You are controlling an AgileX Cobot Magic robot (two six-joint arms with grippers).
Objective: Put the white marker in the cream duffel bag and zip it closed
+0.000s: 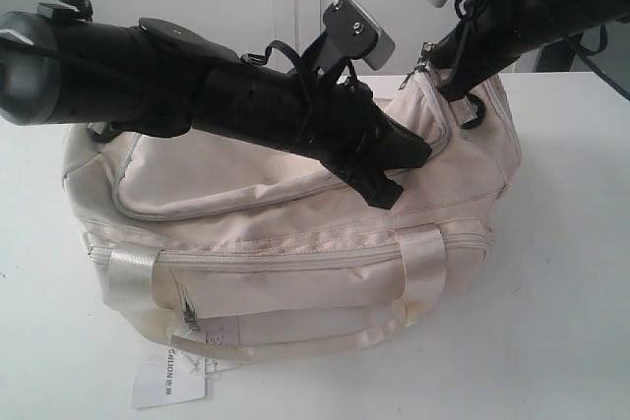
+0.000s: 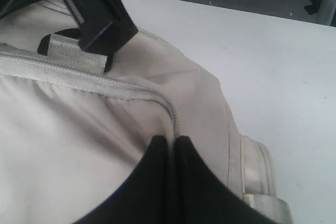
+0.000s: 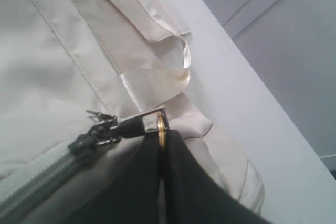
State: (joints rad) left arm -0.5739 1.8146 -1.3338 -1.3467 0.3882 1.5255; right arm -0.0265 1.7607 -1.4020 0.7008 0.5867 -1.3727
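Note:
The cream duffel bag lies on the white table, with its top zip's teeth meshed where they show. My left gripper reaches across the bag's top. It is shut on the fabric seam beside the zip. My right gripper is at the bag's right end, shut on the gold ring of the zip pull. The dark slider sits just beside it. The white marker is out of view.
Shiny cream handles hang down the bag's front, and a white paper tag lies on the table below them. A grey webbing loop sits under the right arm's black fingers. The left arm crosses above the bag.

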